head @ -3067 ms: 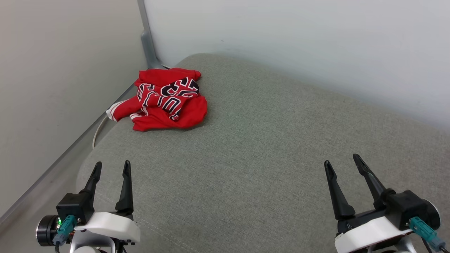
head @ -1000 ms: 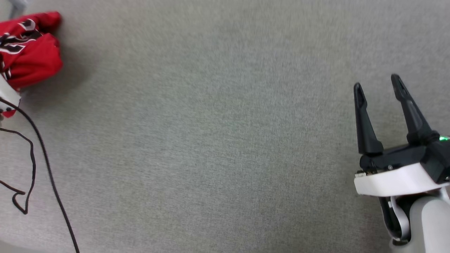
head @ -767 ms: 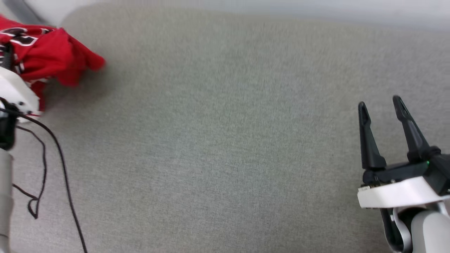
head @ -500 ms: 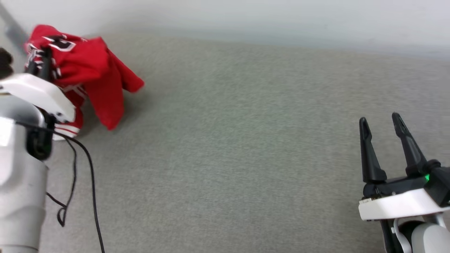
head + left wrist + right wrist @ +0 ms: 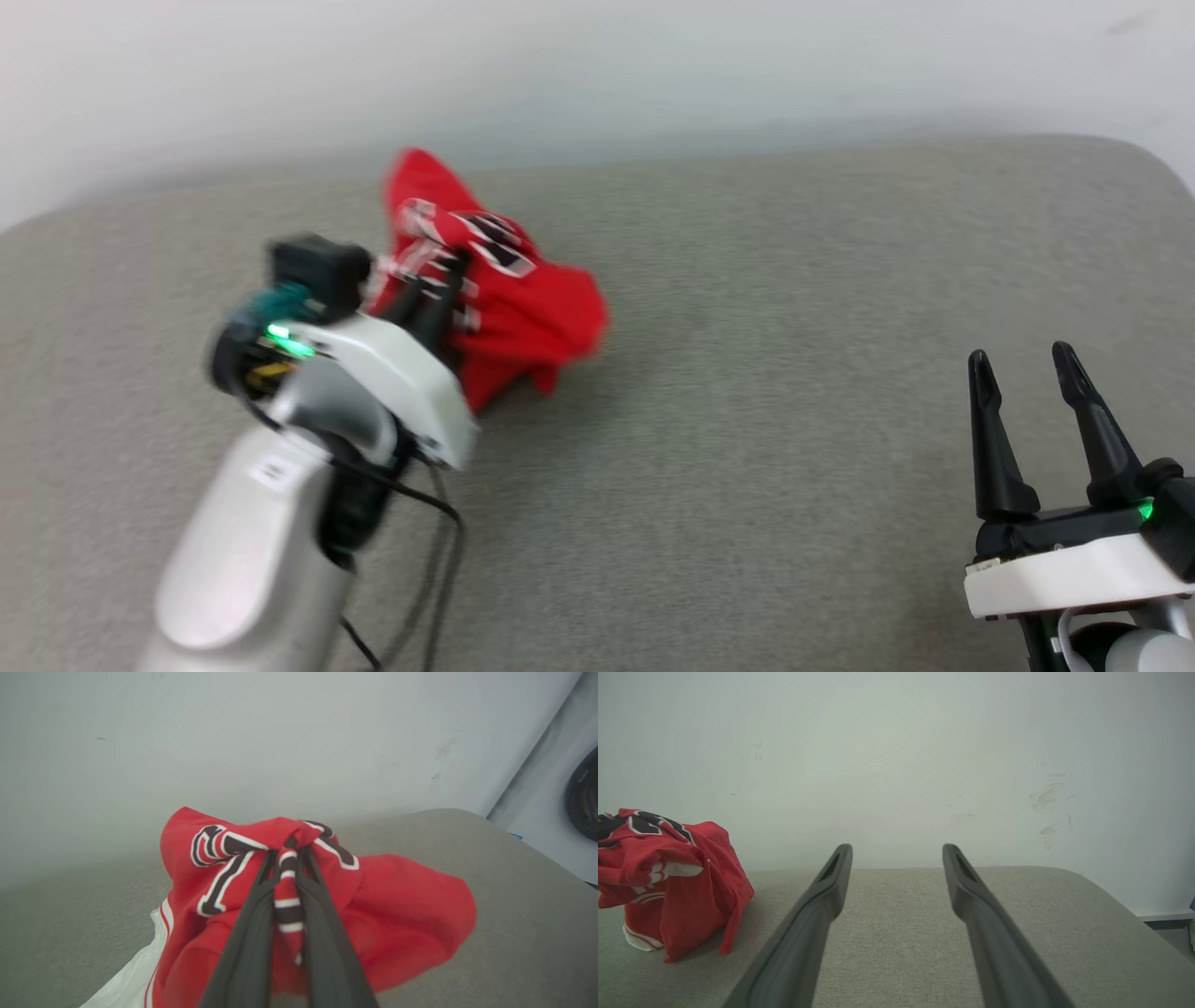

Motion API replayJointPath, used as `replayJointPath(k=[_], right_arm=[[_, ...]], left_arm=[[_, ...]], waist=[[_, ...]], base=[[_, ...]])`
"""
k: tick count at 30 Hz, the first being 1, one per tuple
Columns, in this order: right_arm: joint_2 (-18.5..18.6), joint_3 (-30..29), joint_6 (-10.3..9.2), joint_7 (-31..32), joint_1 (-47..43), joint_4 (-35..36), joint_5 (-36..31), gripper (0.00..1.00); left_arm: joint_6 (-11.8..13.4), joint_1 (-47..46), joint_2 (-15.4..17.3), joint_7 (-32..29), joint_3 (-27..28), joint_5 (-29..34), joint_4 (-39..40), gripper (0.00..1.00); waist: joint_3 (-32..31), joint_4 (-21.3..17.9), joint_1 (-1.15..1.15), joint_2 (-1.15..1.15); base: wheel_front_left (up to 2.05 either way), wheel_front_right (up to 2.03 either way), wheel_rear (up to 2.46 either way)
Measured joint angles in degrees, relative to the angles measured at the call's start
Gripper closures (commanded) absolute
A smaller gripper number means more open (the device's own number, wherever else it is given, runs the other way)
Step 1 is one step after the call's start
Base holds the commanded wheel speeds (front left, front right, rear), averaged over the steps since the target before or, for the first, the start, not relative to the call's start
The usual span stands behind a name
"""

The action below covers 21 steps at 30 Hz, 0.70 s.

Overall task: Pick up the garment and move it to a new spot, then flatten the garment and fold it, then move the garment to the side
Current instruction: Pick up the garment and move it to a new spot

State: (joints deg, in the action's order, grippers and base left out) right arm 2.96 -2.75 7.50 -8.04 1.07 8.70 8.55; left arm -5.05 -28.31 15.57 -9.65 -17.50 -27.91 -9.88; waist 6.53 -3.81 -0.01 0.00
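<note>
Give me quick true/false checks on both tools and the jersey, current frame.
1. The left tool is shut on the garment. True.
2. The right tool grips the garment too. False: its jaws stand open and hold nothing.
3. The garment lies spread flat. False: it is bunched up over the grey cushion.
4. The right tool is apart from the garment. True.
</note>
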Motion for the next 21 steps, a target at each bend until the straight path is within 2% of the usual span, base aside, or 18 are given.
replayJointPath(k=[2, 4, 9, 16, 21], right_arm=[[0.03, 0.14, 0.0, 0.0, -0.01, 0.11, 0.09, 0.0], [0.0, 0.41, 0.01, -0.08, 0.03, 0.42, 0.56, 0.0], [-0.02, 0.76, 0.0, -0.79, 0.29, 0.25, 1.59, 0.0], [-0.02, 0.98, 0.01, -1.8, 1.64, -0.27, 1.85, 0.0], [-0.02, 1.49, 0.01, -2.15, 3.19, -0.93, 2.0, 0.0]], left_arm=[[-0.14, 0.72, -0.58, -0.55, -1.31, -0.01, 1.3, 1.0], [-1.02, 2.58, -2.52, -2.59, -6.01, -0.31, 3.72, 1.0], [-2.01, 4.76, -4.95, -6.64, -15.95, -1.82, 5.33, 1.0], [-2.35, 4.95, -3.2, -9.16, -29.3, -2.13, 5.48, 1.0], [-2.35, 4.43, -1.72, -8.06, -37.32, -2.0, 2.41, 1.0]], waist=[[0.01, -0.85, 0.0, 0.0], [0.51, -3.28, 0.0, 0.0], [3.26, -5.68, 0.01, 0.0], [7.58, -6.45, 0.01, 0.0], [9.28, -5.25, 0.02, 0.0]], base=[[0.0, 0.0, 0.0], [0.0, 0.0, 0.0], [0.0, 0.0, 0.0], [0.0, 0.0, 0.0], [0.0, 0.0, 0.0]])
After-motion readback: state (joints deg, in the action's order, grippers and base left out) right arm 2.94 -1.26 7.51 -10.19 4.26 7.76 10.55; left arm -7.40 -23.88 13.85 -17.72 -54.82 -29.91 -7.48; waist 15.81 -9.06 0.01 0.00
